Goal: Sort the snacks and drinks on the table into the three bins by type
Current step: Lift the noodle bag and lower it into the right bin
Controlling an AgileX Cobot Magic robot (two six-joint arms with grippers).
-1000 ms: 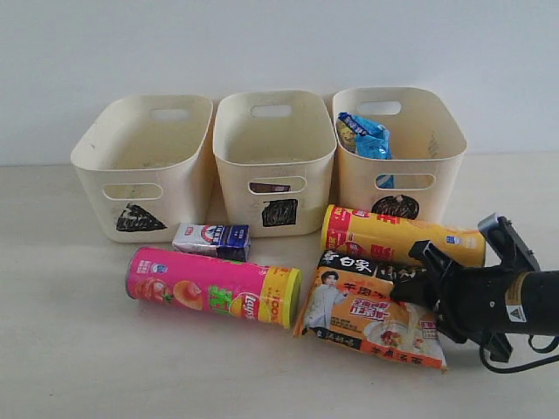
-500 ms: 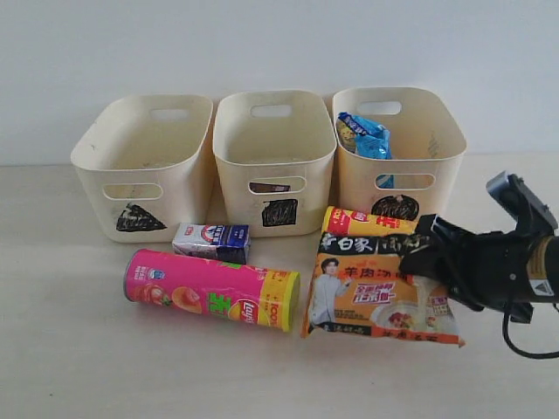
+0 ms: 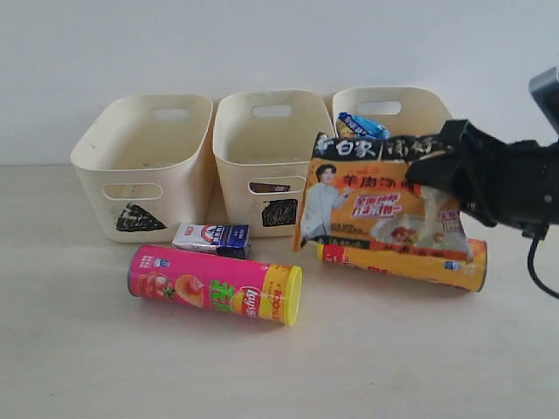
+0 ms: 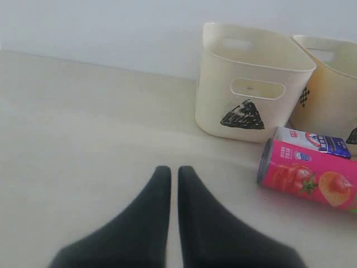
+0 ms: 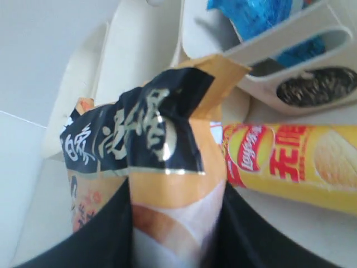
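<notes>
My right gripper point(image 3: 441, 170) is shut on the orange-white bag point(image 3: 376, 201), which hangs upright in the air in front of the circle bin point(image 3: 393, 100). In the right wrist view the bag point(image 5: 167, 145) sits pinched between the black fingers of the gripper point(image 5: 174, 192). A blue bag point(image 3: 361, 125) lies in the circle bin. The yellow-orange tube point(image 3: 410, 262) lies on the table below the bag. The pink tube point(image 3: 214, 285) and the white-and-blue carton point(image 3: 211, 237) lie before the square bin point(image 3: 262, 140). My left gripper point(image 4: 174, 170) is shut over bare table point(image 4: 83, 139).
The triangle bin point(image 3: 113, 148) stands at the left end of the row against the white wall. Something dark point(image 3: 271, 187) shows through the square bin's handle cutout. In the left wrist view the triangle bin point(image 4: 223, 84) and pink tube point(image 4: 309, 180) lie ahead.
The right gripper has lifted the orange-white bag off the table and up toward the circle bin. The yellow-orange tube beneath it is now uncovered.
</notes>
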